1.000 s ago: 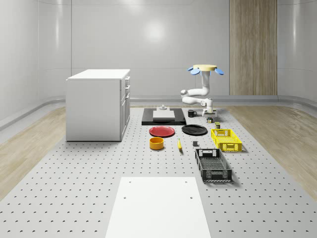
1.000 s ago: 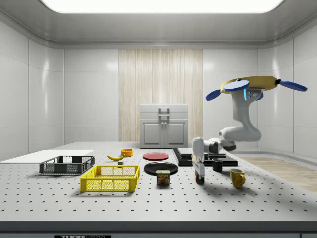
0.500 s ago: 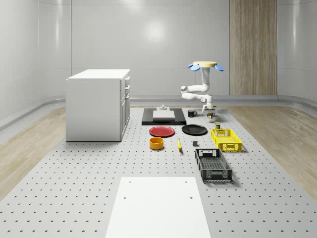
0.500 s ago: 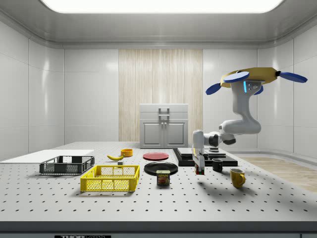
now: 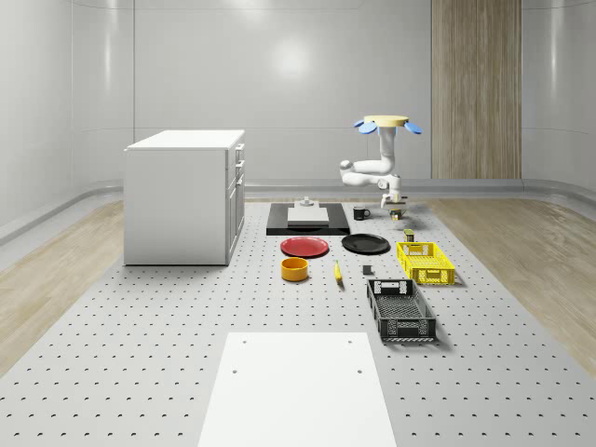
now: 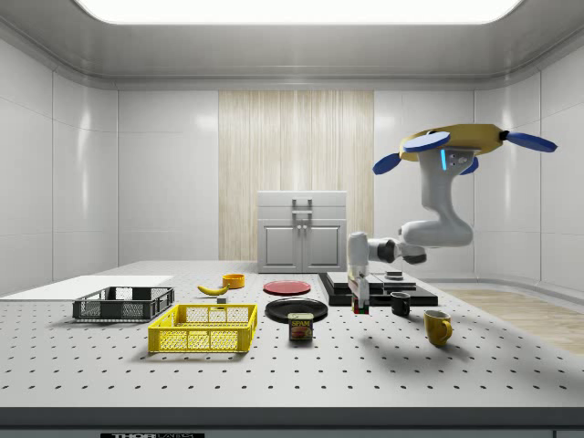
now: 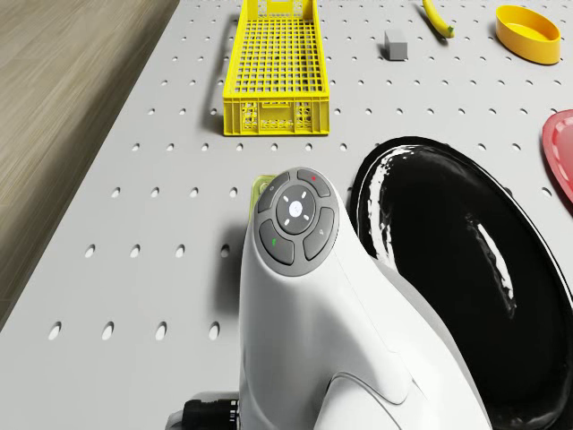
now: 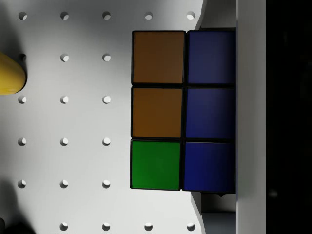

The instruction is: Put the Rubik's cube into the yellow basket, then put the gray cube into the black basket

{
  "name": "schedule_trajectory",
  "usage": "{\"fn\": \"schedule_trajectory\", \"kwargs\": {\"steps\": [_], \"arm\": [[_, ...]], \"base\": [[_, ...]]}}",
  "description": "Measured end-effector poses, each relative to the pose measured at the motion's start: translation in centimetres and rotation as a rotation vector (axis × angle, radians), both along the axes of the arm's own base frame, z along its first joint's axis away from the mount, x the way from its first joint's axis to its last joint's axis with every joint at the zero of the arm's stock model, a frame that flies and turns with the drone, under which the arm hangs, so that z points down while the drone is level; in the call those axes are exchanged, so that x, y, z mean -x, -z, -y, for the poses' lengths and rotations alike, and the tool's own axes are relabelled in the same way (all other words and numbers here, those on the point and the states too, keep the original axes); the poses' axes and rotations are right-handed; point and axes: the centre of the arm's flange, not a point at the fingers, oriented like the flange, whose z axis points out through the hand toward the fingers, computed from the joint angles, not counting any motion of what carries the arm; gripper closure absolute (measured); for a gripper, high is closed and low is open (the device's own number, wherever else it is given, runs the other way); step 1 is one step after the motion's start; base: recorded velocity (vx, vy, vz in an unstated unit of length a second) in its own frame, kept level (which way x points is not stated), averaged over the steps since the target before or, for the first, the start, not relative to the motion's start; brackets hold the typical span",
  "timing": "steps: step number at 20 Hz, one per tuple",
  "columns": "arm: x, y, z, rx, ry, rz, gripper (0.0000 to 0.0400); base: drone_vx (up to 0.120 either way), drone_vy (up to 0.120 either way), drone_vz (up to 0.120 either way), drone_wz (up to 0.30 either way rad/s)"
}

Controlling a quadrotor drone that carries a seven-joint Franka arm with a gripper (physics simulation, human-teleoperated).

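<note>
Hovering beyond the yellow mesh basket [image 6: 203,328], the drone [image 6: 453,140] has lifted its gripper [image 6: 359,302], clamped on the multicoloured Rubik's cube [image 8: 183,110], ready for carrying.

Two baskets: one yellow basket [image 5: 426,262]; one black basket [image 5: 400,310]. Two plates: one red plate [image 5: 305,247]; one black plate [image 5: 366,244]. One banana [image 5: 337,272]; one orange bowl [image 5: 295,269].

We are looking at a robotics test lab, rendered in simulation. The desk [image 5: 140,372] is a pale perforated breadboard with a regular grid of mounting holes, as on an optical bench. Smooth grey panelled walls [image 5: 279,74] curve into the floor, one wood-slatted panel [image 5: 475,88] breaks them, and a flat ceiling light panel [image 6: 292,9] glows overhead. A plain white cabinet [image 5: 182,196] stands on the desk.
</note>
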Motion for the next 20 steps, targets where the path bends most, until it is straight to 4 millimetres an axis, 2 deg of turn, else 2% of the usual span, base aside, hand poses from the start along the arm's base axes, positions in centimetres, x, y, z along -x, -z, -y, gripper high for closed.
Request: {"fn": "schedule_trajectory", "kwargs": {"steps": [4, 7, 13, 20], "arm": [[0.0, 0.37, 0.0, 0.0, 0.0, 0.0, 0.0078], [0.0, 0.5, 0.0, -0.001, 0.0, 0.0, 0.0078], [0.0, 0.59, 0.0, -0.001, 0.0, 0.0, 0.0078], [-0.01, 0.62, -0.01, -0.001, 0.0, 0.0, 0.0078]], "base": [[0.12, 0.0, 0.11, 0.0], [0.12, 0.013, 0.0, 0.0], [0.12, 0.12, 0.0, 0.0], [0.12, 0.006, 0.029, 0.0]]}}
